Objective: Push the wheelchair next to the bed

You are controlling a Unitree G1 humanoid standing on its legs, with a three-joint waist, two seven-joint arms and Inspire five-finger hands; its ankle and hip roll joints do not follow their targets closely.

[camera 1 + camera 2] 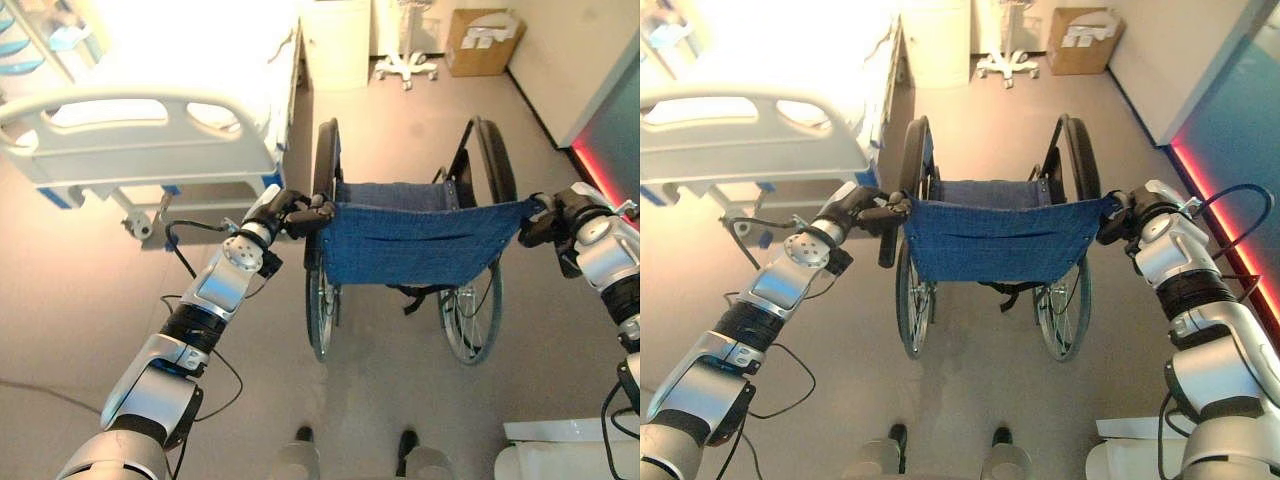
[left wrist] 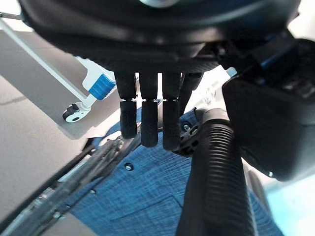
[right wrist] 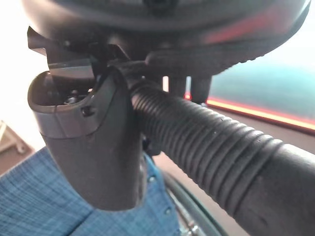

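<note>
- Left hand (image 1: 290, 212): at the wheelchair's left push handle (image 2: 211, 182). The left wrist view shows the fingers (image 2: 142, 120) beside the ribbed grip. Judged closed round the handle, holding it.
- Right hand (image 1: 1130, 215): at the right push handle (image 3: 221, 152). The right wrist view shows the thumb (image 3: 91, 147) lying across the ribbed grip; the remaining fingers are hidden behind the grip, so the closure cannot be told.
- Wheelchair (image 1: 410, 245): directly ahead of both hands, its blue fabric backrest (image 1: 995, 240) stretched between them, its large wheels beyond and below.
- Hospital bed (image 1: 140, 140): ahead of the left hand and to its outer side; the white footboard stands just beyond that hand, near the chair's left wheel (image 1: 322, 300).
- Key relation: the chair's long axis runs straight away from the hands, roughly parallel to the bed's length. The left hand is the nearer to the bed. Judgement: a forward push would carry the chair alongside the mattress.
- Obscured: the chair's front castors and footrests are hidden behind the backrest. The bed surface is washed out by glare. The clearance between left wheel and bed frame is hard to judge.
</note>
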